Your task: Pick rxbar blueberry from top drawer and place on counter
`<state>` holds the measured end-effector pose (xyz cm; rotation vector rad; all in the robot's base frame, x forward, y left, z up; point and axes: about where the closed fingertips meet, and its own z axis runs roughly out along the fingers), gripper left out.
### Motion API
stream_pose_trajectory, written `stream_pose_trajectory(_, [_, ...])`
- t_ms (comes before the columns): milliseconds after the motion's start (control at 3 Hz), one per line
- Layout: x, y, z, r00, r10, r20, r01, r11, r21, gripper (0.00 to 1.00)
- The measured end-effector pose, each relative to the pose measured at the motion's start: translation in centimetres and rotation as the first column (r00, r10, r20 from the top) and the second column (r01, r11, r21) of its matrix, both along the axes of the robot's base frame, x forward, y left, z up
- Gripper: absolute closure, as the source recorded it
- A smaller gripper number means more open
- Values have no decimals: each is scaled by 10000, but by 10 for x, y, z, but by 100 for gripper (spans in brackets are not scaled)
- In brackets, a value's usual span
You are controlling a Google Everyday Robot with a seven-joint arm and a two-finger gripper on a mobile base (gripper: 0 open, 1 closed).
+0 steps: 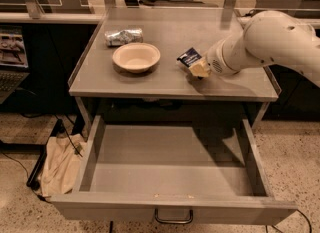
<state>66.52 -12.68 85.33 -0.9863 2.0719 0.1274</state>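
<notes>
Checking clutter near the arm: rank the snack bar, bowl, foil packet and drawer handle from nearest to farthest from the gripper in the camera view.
From the gripper, over the counter:
1. Snack bar, being let go at its fingers.
2. Bowl, mid-counter.
3. Foil packet, behind the bowl.
4. Drawer handle, down at the front.

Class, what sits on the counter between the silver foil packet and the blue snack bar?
A cream bowl, set slightly forward, in the camera view; the gripper is at the bar.
</notes>
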Motion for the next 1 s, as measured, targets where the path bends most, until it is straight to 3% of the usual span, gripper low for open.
stream_pose_trajectory(333, [0,0,0,10000,0,0,0,10000,0,30])
stream_pose_trajectory(667, [0,0,0,10000,1,0,-1,10000,0,7])
stream_pose_trajectory(1000, [0,0,0,10000,1,0,-1,10000,0,0])
